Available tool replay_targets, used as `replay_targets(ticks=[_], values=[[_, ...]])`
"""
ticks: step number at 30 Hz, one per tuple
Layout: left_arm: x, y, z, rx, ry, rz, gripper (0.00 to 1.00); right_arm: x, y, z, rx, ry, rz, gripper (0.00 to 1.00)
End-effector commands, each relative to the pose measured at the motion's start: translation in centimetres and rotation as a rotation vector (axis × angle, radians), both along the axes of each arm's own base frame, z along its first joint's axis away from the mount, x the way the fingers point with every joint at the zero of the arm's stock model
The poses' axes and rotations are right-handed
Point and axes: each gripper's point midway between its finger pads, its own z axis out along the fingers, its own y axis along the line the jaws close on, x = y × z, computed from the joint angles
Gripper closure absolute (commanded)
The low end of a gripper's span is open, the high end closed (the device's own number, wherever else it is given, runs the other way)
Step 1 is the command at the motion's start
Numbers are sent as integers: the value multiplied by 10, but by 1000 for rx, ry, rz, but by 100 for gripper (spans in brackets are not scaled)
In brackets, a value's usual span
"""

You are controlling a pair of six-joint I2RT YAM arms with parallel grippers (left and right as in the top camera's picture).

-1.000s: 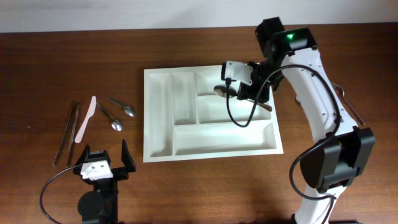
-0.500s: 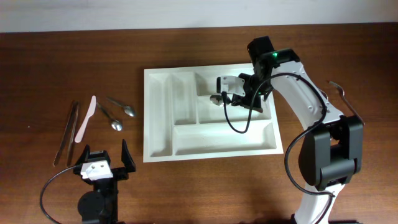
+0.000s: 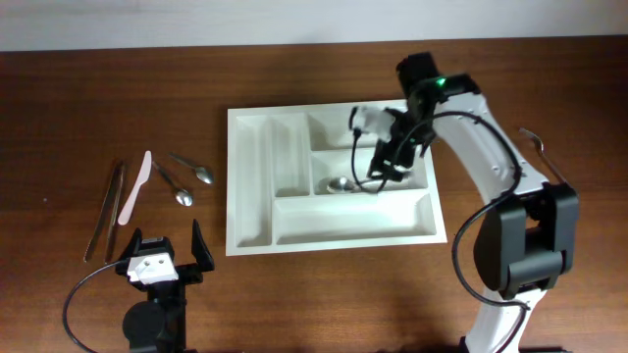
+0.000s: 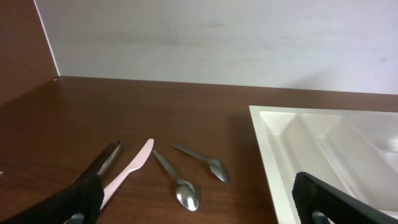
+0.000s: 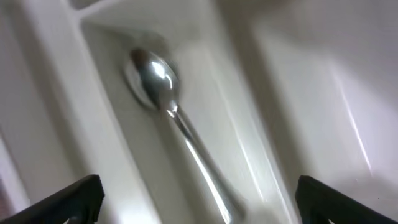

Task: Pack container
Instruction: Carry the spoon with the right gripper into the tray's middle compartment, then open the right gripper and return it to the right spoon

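The white container (image 3: 235, 186) lies mid-table, its far left corner also in the left wrist view (image 4: 267, 134). A metal spoon (image 3: 340, 183) lies loose in its middle wide compartment, bowl to the left. My right gripper (image 3: 381, 169) hangs just above that spoon's handle, open. In the right wrist view the spoon (image 5: 168, 106) rests on the compartment floor, and my right gripper (image 5: 199, 208) has its black fingertips (image 5: 78, 199) far apart, not touching it. My left gripper (image 3: 167, 257) sits low at the front left, open and holding nothing.
Left of the container lie two spoons (image 3: 194, 169) (image 3: 175, 186), a pink knife (image 3: 134, 184) and dark tongs (image 3: 106, 208). The left wrist view shows the same spoons (image 4: 181, 188) (image 4: 210, 165) and knife (image 4: 129, 172). A fork (image 3: 543, 155) lies right of the container.
My right gripper has opened and let go of the spoon. The spoon now lies in the middle wide compartment. The left arm has not moved.
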Motion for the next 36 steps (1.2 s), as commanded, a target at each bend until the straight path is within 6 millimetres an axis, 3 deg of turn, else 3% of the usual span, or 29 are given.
replay_targets(ticks=[1, 4, 8, 12, 16, 19, 24, 30, 36], values=[[0, -1, 0, 12, -5, -7, 1, 18, -50, 50, -38, -62, -278, 1], [0, -1, 0, 11, -5, -7, 1, 12, -88, 58, -54, -32, -378, 1], [0, -1, 0, 12, -5, -7, 1, 1, -134, 51, -62, 30, -488, 2], [0, -1, 0, 12, -5, -7, 1, -1, -173, 46, -61, 41, -584, 22], [0, -1, 0, 12, -5, -7, 1, 3, -203, 38, -51, 49, -700, 25], [0, -1, 0, 12, -5, -7, 1, 3, -216, 22, -52, 73, -737, 27], [0, -1, 0, 12, -5, -7, 1, -4, -230, -18, -83, 126, -789, 44], [0, -1, 0, 12, -5, -7, 1, -9, -246, -51, -165, 128, -900, 46], [0, -1, 0, 12, -5, -7, 1, -17, -249, -83, -189, 126, -927, 47]])
